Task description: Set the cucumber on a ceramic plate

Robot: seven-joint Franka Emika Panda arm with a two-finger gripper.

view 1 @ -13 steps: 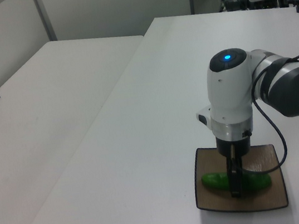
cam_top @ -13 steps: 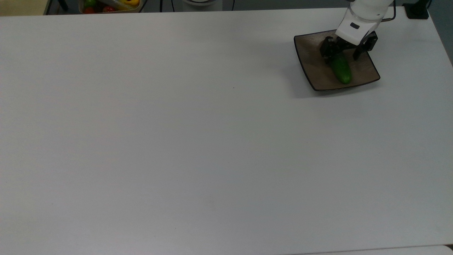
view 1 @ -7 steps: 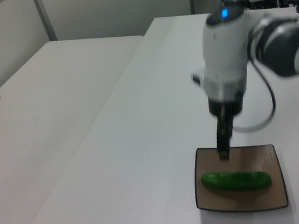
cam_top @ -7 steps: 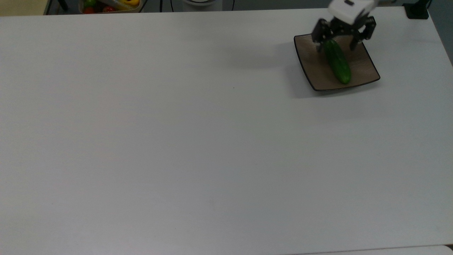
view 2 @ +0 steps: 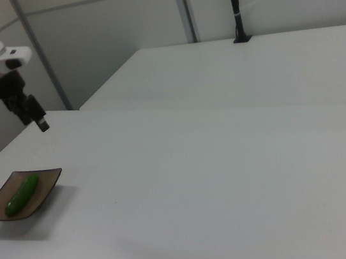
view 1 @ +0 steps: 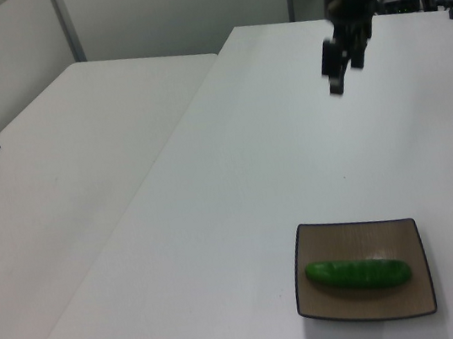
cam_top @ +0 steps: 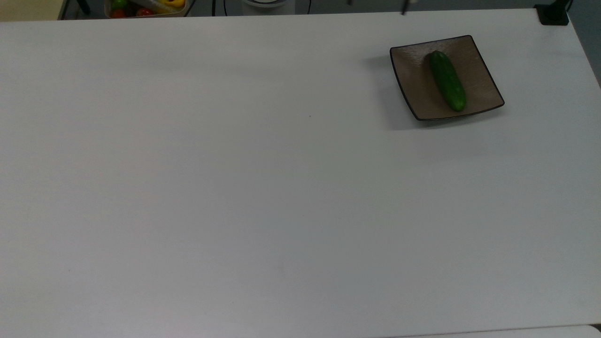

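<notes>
Now, in the top view, the cucumber (cam_top: pixel 447 80) is being carried by the plate (cam_top: pixel 414 77), lying lengthwise across its middle, with one end near the far rim. The plate is sitting toward the top view's upper right on the white bench (cam_top: pixel 263 188). A tray of red, green and yellow produce (cam_top: pixel 144 7) is being cut off by the top edge at the top view's left.

In the left view, the cucumber (view 1: pixel 358 273) is lying flat across the plate (view 1: pixel 398 235) near the bottom edge. The hand (view 1: pixel 341 70) is being held high above the bench (view 1: pixel 240 201), well apart from the plate, with its fingers (view 1: pixel 333 72) spread and nothing between them.

In the right view, the plate (view 2: pixel 44 182) is sitting at the right view's left with the cucumber (view 2: pixel 21 194) on it. The hand (view 2: pixel 34 117) is being held above and clear of it, empty.
</notes>
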